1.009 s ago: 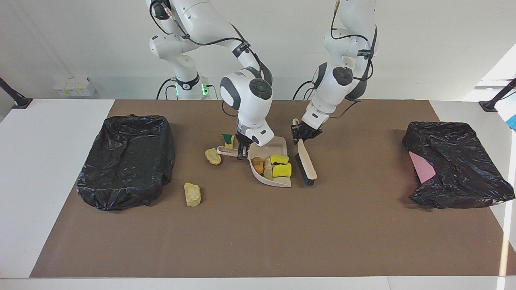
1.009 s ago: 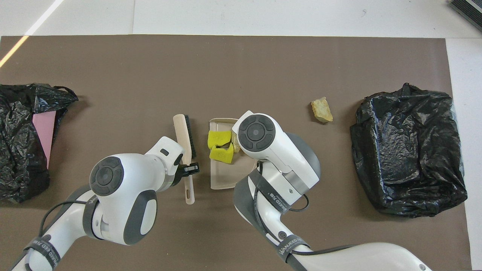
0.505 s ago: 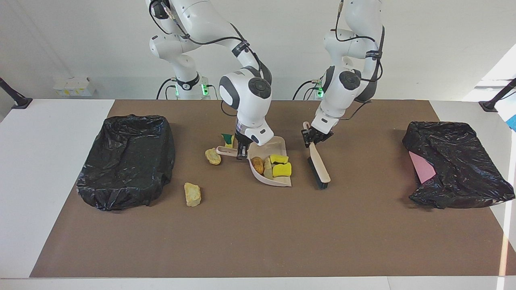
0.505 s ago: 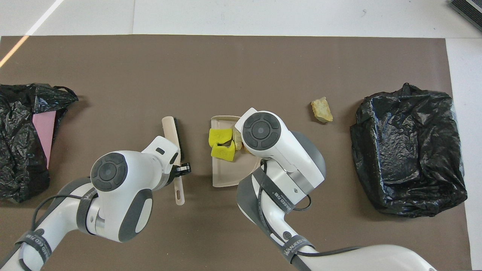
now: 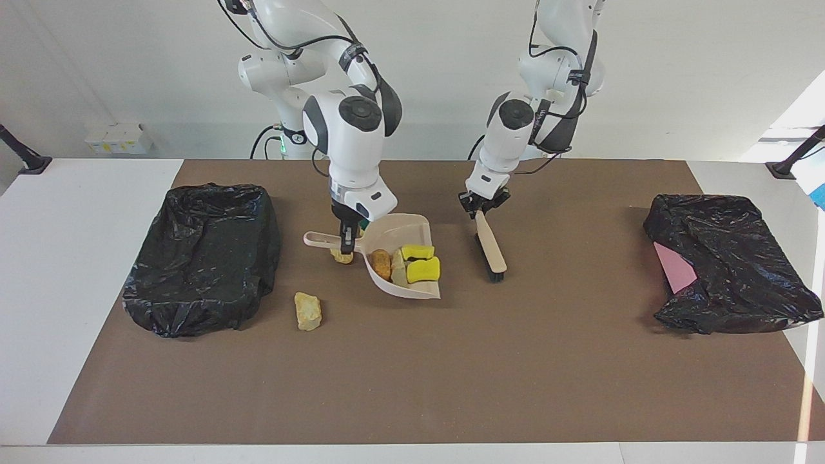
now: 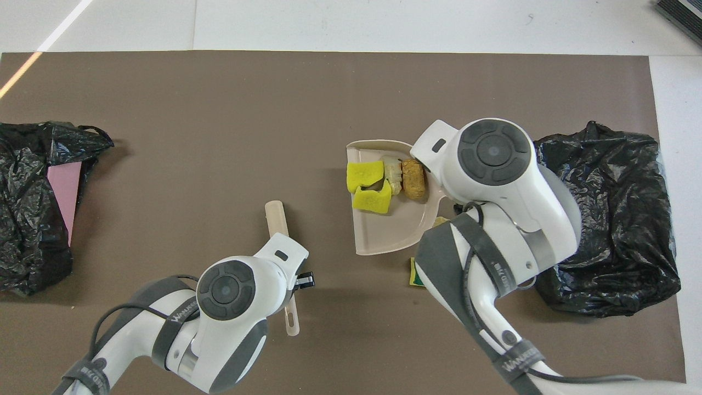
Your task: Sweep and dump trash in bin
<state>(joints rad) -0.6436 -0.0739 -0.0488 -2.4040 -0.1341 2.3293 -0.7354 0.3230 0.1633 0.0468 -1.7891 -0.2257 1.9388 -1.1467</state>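
Note:
My right gripper (image 5: 348, 240) is shut on the handle of the beige dustpan (image 5: 412, 287), which it holds tilted above the mat. Two yellow scraps (image 5: 423, 269), a pale tan scrap (image 5: 398, 275) and an orange-brown scrap (image 5: 381, 262) lie in the pan; they also show in the overhead view (image 6: 373, 198). One tan scrap (image 5: 308, 311) lies on the mat beside the black-lined bin (image 5: 203, 254). Another (image 5: 341, 258) lies under the pan's handle. A yellow scrap with a green side (image 6: 415, 272) peeks out by my right arm. My left gripper (image 5: 480, 205) is shut on the beige hand brush (image 5: 491, 250).
A second black bag (image 5: 728, 264) with a pink sheet (image 5: 673, 270) in it lies at the left arm's end of the table. The brown mat (image 5: 412, 374) covers the table's middle, with white table edge at both ends.
My right gripper has lifted the dustpan with its scraps and carried it toward the bin at the right arm's end. My left gripper has drawn the brush back toward the robots.

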